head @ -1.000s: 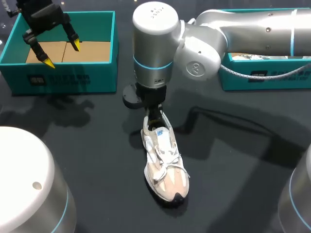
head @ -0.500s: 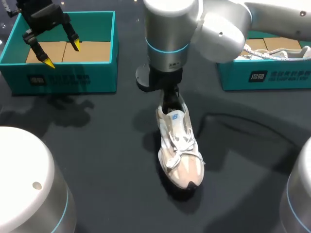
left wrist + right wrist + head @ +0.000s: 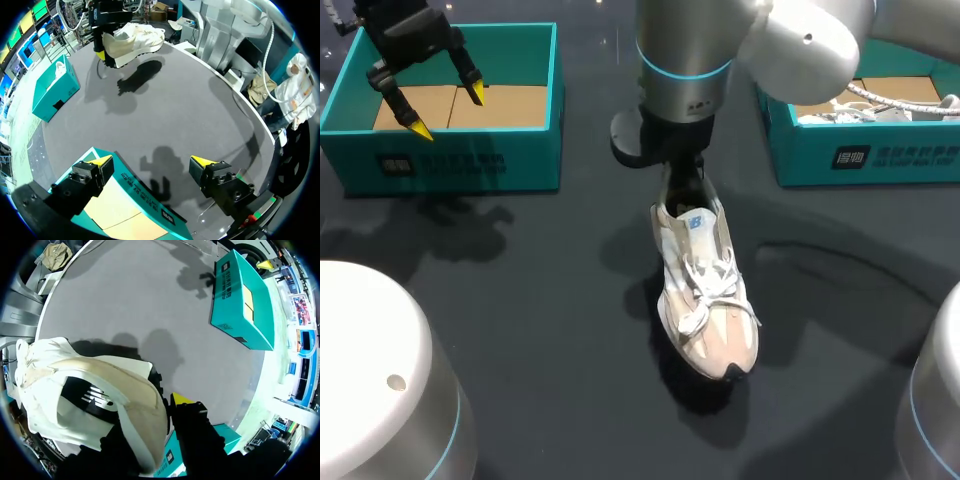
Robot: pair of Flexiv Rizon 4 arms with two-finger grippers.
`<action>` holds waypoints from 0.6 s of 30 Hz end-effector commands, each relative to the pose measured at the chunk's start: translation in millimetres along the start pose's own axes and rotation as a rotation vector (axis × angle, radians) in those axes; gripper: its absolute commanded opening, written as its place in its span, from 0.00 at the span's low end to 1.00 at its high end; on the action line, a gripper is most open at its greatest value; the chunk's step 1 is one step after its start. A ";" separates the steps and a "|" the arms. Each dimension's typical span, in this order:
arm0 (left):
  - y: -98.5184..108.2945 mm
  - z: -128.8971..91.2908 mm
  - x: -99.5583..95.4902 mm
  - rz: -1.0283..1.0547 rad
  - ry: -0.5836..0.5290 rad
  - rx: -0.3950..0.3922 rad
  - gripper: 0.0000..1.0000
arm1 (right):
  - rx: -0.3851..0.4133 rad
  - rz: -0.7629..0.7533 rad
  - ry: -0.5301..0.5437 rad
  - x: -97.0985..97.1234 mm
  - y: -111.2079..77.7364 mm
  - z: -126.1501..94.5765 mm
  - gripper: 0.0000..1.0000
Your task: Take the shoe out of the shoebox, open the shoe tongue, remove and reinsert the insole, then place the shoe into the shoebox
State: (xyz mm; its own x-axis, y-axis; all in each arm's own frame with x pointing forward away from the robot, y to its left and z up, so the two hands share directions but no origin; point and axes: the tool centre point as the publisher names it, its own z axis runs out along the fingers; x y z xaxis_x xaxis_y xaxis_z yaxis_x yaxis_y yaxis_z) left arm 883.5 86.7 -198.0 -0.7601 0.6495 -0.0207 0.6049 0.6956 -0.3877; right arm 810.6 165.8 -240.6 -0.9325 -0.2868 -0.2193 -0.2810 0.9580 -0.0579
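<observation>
The dark grey table (image 3: 520, 300) spreads wide around the right gripper (image 3: 685, 188), which pinches the heel of a white-and-beige laced sneaker (image 3: 705, 300) hanging below it, with a teal cardboard shoebox (image 3: 860, 155) nearby. The left gripper (image 3: 448, 112), fingers spread, hovers over a second teal box (image 3: 460, 165). Right gripper and sneaker have shifted toward the shoebox since earlier.

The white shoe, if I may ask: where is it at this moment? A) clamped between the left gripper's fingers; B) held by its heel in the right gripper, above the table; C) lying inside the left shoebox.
B: the right gripper grips the shoe at its heel, and in the left wrist view the shoe hangs clear of the table, its shadow beneath it.
</observation>
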 end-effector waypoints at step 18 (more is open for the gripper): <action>0.1 -0.5 -0.2 0.000 0.002 -0.001 1.00 | 0.084 -0.223 -0.066 -100.6 -109.4 -39.5 0.00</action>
State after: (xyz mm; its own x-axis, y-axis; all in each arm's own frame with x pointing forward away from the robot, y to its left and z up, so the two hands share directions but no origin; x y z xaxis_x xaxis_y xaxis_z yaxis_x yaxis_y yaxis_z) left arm 883.5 86.6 -198.0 -0.7600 0.6495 -0.0207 0.6050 0.6955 -0.3876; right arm 926.2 97.3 -171.3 -0.8383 -0.4855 -0.2479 -0.4417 0.8715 -0.2131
